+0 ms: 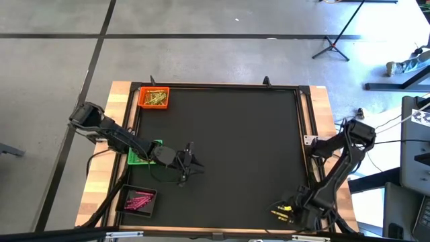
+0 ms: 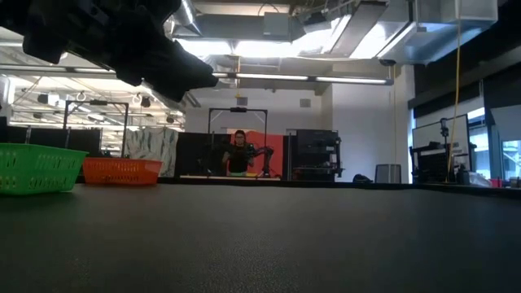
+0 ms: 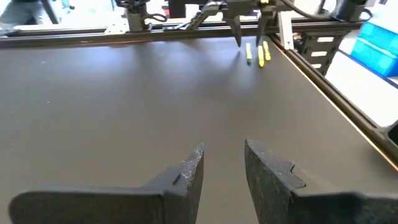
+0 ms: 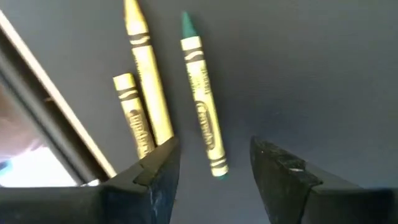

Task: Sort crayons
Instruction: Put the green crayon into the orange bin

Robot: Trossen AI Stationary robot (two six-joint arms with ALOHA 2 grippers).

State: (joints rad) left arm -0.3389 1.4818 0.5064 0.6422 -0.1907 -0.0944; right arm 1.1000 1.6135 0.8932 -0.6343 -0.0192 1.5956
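Three crayons lie flat on the black mat near its near right corner (image 1: pixel 282 212): two yellow ones (image 4: pixel 144 81) (image 4: pixel 133 115) and a yellow-wrapped one with a green tip (image 4: pixel 203 93). My right gripper (image 4: pixel 214 165) is open just above them, and the green-tipped crayon's blunt end (image 4: pixel 217 167) lies between its fingers. My left gripper (image 1: pixel 189 165) is open and empty over the mat's left middle (image 3: pixel 224 165). An orange tray (image 1: pixel 153 98) holds yellowish crayons. A black tray (image 1: pixel 138 200) holds pink ones.
A green tray (image 1: pixel 139 156) sits at the mat's left edge, partly under my left arm; it also shows in the low view (image 2: pixel 32 167) beside the orange tray (image 2: pixel 122 171). The mat's raised frame (image 4: pixel 56 118) runs close to the crayons. A person (image 2: pixel 238 152) stands far behind the table.
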